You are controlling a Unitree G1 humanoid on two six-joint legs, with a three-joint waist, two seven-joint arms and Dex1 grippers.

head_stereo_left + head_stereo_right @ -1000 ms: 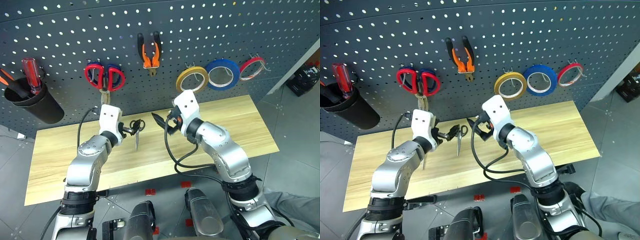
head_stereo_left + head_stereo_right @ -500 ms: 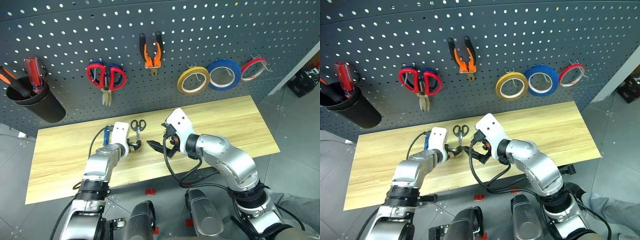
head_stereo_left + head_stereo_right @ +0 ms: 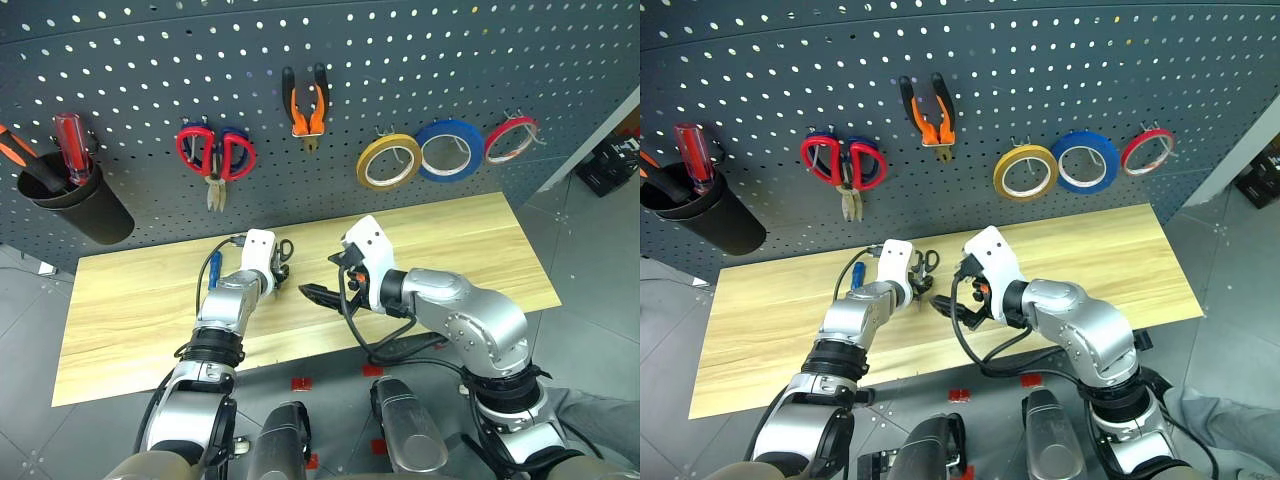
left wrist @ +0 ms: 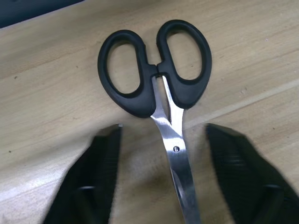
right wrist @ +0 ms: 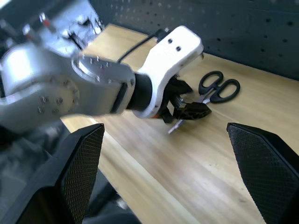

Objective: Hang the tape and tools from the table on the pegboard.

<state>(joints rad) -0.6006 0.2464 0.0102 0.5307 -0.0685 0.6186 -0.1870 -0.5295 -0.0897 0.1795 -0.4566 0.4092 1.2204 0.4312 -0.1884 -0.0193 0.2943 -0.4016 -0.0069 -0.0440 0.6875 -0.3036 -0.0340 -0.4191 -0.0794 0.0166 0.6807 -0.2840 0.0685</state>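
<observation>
Pegboard [image 3: 400,60]: three tape rolls [image 3: 387,161], one pliers [image 3: 303,104]; table [image 3: 480,250]: one black scissors [image 4: 156,74].

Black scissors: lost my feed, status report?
Left pincer open astride blades of black scissors, flat on table. Right pincer open, empty. Nothing in the way.

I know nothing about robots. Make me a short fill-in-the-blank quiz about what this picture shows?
1. The small black-handled scissors lie flat on the wooden ____.
2. The left gripper has one finger on each side of the scissors' ____.
3. On the pegboard, the roll hanging between the yellow roll and the red tape is ____.

Missing words: table; blades; blue
</observation>
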